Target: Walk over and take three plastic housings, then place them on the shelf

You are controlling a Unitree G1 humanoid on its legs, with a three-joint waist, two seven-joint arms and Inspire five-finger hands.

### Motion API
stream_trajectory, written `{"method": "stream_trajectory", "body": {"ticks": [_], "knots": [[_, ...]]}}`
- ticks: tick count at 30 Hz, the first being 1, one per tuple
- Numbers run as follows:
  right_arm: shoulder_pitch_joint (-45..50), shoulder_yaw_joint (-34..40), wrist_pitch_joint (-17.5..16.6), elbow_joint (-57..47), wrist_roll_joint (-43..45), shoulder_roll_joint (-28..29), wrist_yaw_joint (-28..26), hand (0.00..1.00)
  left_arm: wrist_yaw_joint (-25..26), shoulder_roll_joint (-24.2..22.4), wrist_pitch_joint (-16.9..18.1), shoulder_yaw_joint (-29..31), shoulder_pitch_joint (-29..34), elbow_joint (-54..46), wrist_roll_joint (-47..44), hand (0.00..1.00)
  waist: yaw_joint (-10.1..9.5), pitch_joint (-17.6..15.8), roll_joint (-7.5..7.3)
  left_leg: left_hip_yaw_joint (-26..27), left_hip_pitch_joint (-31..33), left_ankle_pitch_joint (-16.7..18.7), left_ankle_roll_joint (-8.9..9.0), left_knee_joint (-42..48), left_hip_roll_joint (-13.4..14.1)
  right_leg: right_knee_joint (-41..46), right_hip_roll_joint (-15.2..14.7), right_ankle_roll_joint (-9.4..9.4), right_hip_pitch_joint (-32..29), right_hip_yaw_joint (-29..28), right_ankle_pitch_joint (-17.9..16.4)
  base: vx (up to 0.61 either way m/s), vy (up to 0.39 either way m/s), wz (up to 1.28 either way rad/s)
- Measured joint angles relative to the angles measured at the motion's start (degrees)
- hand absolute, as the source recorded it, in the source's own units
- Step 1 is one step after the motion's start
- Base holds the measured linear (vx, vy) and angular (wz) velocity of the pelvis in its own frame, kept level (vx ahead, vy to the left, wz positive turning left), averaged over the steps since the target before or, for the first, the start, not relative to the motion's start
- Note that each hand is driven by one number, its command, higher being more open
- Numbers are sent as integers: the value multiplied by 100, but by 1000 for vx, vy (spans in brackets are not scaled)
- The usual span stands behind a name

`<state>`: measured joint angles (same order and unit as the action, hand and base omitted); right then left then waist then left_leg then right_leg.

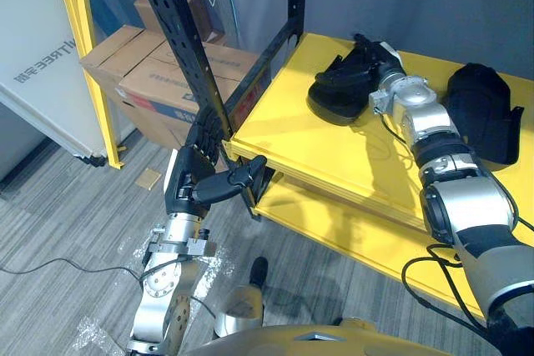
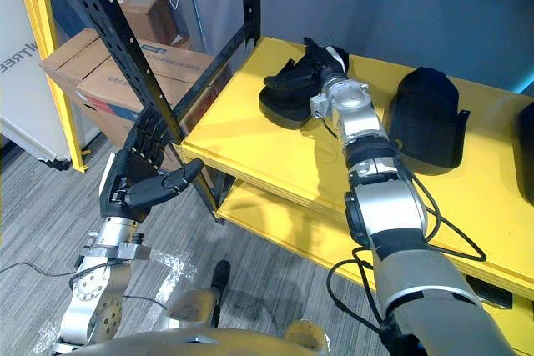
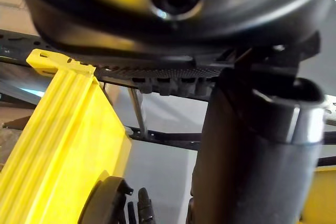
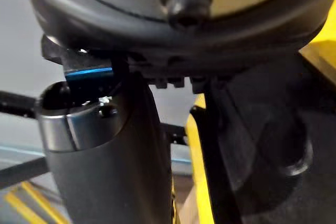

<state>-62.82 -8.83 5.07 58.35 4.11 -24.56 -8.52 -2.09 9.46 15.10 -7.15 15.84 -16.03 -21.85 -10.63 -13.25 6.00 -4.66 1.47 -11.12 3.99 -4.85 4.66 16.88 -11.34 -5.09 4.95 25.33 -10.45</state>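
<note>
1. Brown cardboard boxes [image 1: 158, 64], stacked: being kept on the floor behind the rack, far left.

2. Black perforated steel upright [image 1: 179, 39]: being used as the rack's near corner post.

3. Left hand [image 1: 190, 183]: being held upright just beside the post, in front of the shelf's corner. Its fingers [image 1: 203, 135] are being kept straight, the thumb is being stretched sideways, and nothing is being held.

4. Yellow flat shelf board [image 1: 334, 160]: being used as the place of deposit. A lower yellow board [image 1: 334, 227] is being left bare where visible.

5. First black moulded plastic housing [image 1: 332, 96]: being rested on the shelf near its back left corner.

6. Right hand [image 1: 377, 57]: being laid over the top of the first housing. That housing is not being gripped.

7. Second black moulded plastic housing [image 1: 482, 110]: being left on the shelf, right of the arm and apart from it.

8. Dark shape [image 2: 527, 149] at the shelf's right edge: possibly a third housing, though this is not being confirmed.

Progress, as a judgement: the task is being brought close to completion, with at least two housings on the shelf. The right hand's withdrawal is being awaited.
</note>
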Motion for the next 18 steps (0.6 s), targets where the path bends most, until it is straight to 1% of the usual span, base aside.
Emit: {"method": "stream_trajectory", "body": {"ticks": [1, 2, 5, 7, 8, 10, 13, 15, 16, 17, 18], "knots": [[-1, -81, -133, 8, -182, -1, 32, 100, -21, 0, 2, 4, 7, 0, 0, 100, -8, -6, -9, -4, 4, 0, 0, 0, 0, -3, 0, 0, 0, 5, 0, 2, -38, 2], [-5, -145, -343, 9, -347, -3, 72, 100, -63, 7, 6, 11, 27, 0, 0, 100, -10, -19, -27, -8, 7, 0, 0, 0, -1, -8, 0, 0, 0, 9, 0, -2, -35, 2], [-43, -203, -842, -35, -741, -5, 372, 100, -116, 22, 7, 5, 52, 0, -3, 100, -6, -47, -72, -8, 10, 0, 1, -1, -1, -19, 3, -3, 1, 9, 3, -7, -32, 0], [-25, -322, -1029, -532, -1045, -81, 586, 100, -124, 8, 7, 10, 58, 0, -5, 100, 23, -56, -86, -4, 17, -18, 28, 2, -7, -79, 9, -35, 8, 7, 37, -5, -18, -1], [12, -368, -1056, -744, -1082, -118, 590, 100, -133, 6, 7, 9, 59, -1, -4, 100, 33, -57, -88, -1, 17, -17, 28, 2, -10, -101, 10, -42, 14, 6, 50, 0, 0, 0], [316, -543, -1097, -1881, -1339, -232, 603, 100, -181, 5, 12, 19, 79, -19, -4, 100, 88, -76, -120, 34, 16, -18, 29, 3, -17, -191, 17, -49, 31, -16, 102, 11, -14, -6], [750, -850, -1109, -2889, -1508, -218, 547, 100, -187, 5, 12, 14, 102, -31, -1, 100, 179, -84, -150, 122, 10, -16, 28, 3, -12, -376, 46, -60, 63, -67, 219, 11, -14, -12], [1064, -1036, -1049, -3135, -1535, -202, 497, 100, -185, 6, 12, 14, 102, -74, 1, 100, 238, -97, -187, 124, 1, -13, 27, 2, -22, -469, 54, -71, 113, -64, 273, -2, -4, -2], [1183, -1085, -1024, -3187, -1586, -197, 489, 100, -185, 6, 11, 14, 104, -101, 1, 100, 240, -96, -203, 126, 1, -12, 27, 2, -23, -501, 59, -69, 123, -65, 291, -23, -10, -3], [1454, -1205, -922, -3236, -1726, -161, 396, 100, -174, 7, 11, 20, 111, -198, 3, 100, 238, -96, -243, 149, 4, -8, 27, 1, -20, -554, 71, -78, 127, -74, 335, -23, -10, -6], [1545, -1259, -871, -3236, -1742, -153, 340, 100, -173, 7, 12, 19, 111, -232, 3, 100, 239, -95, -250, 156, 4, -8, 27, 0, -19, -588, 78, -78, 136, -80, 358, -32, -8, -10]]}}
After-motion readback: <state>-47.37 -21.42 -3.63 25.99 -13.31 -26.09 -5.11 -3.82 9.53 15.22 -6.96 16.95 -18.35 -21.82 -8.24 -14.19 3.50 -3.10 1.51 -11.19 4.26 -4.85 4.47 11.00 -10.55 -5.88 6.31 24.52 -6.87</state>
